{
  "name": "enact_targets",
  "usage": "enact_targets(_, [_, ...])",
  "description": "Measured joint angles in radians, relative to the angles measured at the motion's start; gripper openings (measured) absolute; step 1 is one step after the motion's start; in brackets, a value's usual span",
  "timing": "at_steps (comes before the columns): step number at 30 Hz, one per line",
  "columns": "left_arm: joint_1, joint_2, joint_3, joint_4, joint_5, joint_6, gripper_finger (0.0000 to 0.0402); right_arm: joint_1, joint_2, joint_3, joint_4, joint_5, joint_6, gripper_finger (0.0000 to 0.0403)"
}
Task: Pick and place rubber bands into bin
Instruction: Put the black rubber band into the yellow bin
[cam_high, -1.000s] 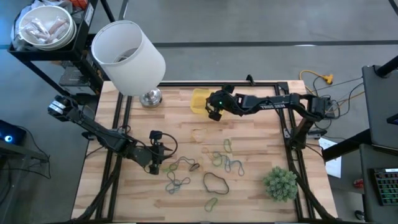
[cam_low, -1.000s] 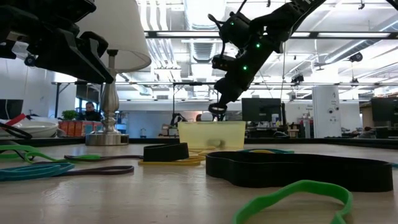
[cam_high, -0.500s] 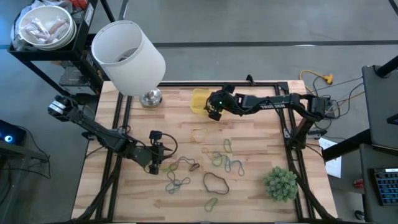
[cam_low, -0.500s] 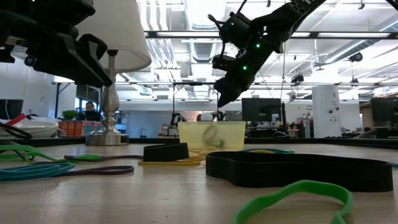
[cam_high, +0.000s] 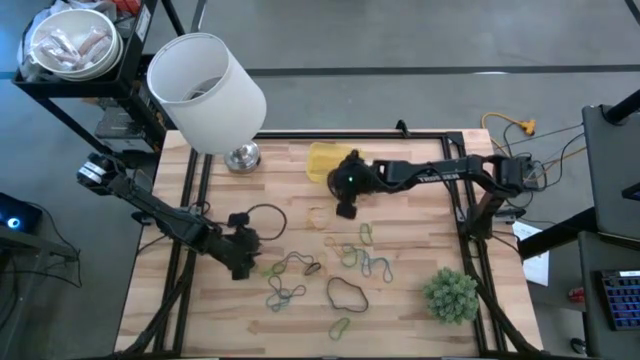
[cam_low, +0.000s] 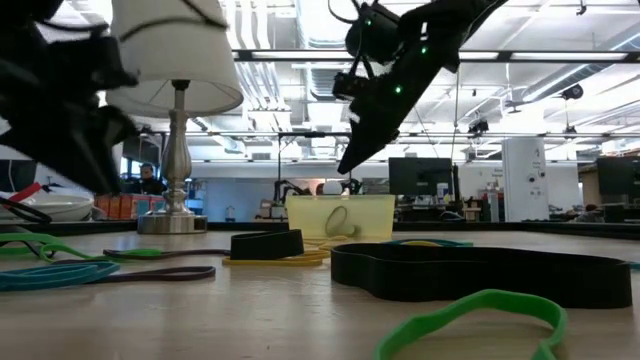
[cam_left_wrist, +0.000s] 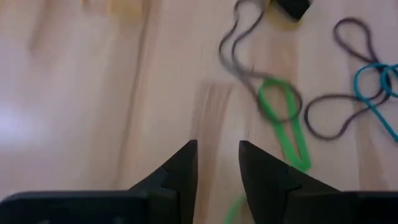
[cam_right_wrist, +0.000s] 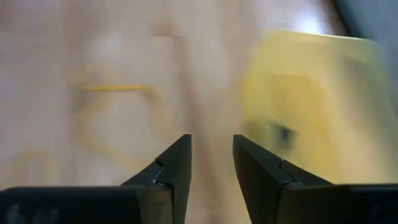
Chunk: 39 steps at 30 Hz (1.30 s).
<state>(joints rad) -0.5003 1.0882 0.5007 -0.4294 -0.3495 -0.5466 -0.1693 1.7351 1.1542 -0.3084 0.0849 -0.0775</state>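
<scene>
The yellow bin (cam_high: 322, 160) sits at the table's far middle; in the low view the bin (cam_low: 340, 216) shows one band lying inside (cam_low: 339, 218). Rubber bands (cam_high: 352, 256) lie scattered on the near middle of the table, among them a big black loop (cam_high: 347, 292) and a tan one (cam_high: 320, 216). My right gripper (cam_high: 345, 208) hangs open and empty in the air just near of the bin, over bare wood beside the tan band (cam_right_wrist: 118, 118). My left gripper (cam_high: 243, 268) is open and empty at the left end of the bands, with a green band (cam_left_wrist: 283, 118) just ahead of it.
A white lampshade (cam_high: 205, 90) on a metal base (cam_high: 242, 157) stands at the far left. A green plant (cam_high: 450, 293) sits near the right edge. A shelf with a white bowl (cam_high: 72, 42) is beyond the table's left corner.
The right gripper let a band fall into the bin, where it now lies, then swung away from over the bin toward the table's near edge and the scattered bands. The left gripper shifted a little toward the table's left edge.
</scene>
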Motion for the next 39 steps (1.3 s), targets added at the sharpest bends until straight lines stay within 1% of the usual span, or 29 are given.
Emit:
enact_targets(3, [-0.001,0.005,-0.006,-0.038,0.039,-0.098,0.0101,0.058,0.0,0.0,-0.014,-0.031,-0.008,0.0106])
enact_targets(9, [-0.022,0.024,-0.017,-0.024,0.108,-0.178,0.0101,0.173,0.0,0.0,-0.049,-0.033,-0.008,0.0099])
enact_targets(17, [-0.088,0.047,-0.017,-0.024,0.126,-0.277,0.0101,0.276,0.0,0.0,-0.055,-0.033,-0.004,0.0088])
enact_targets(22, [-0.129,0.062,-0.017,-0.024,0.122,-0.356,0.0101,0.3,0.0,0.0,-0.055,-0.033,0.0,0.0082])
enact_targets(26, [-0.146,0.096,-0.017,-0.024,0.121,-0.408,0.0101,0.303,0.0,0.0,-0.054,-0.032,0.005,0.0076])
enact_targets(33, [-0.149,0.148,-0.01,-0.025,0.14,-0.416,0.0098,0.303,0.0,0.0,-0.053,-0.031,0.019,0.007])
enact_targets(36, [-0.149,0.148,-0.009,-0.031,0.149,-0.415,0.0081,0.302,0.0,0.0,-0.053,-0.03,0.019,0.0071])
enact_targets(39, [-0.149,0.137,-0.009,-0.033,0.149,-0.39,0.0045,0.302,0.0,0.0,-0.053,-0.03,0.018,0.0073])
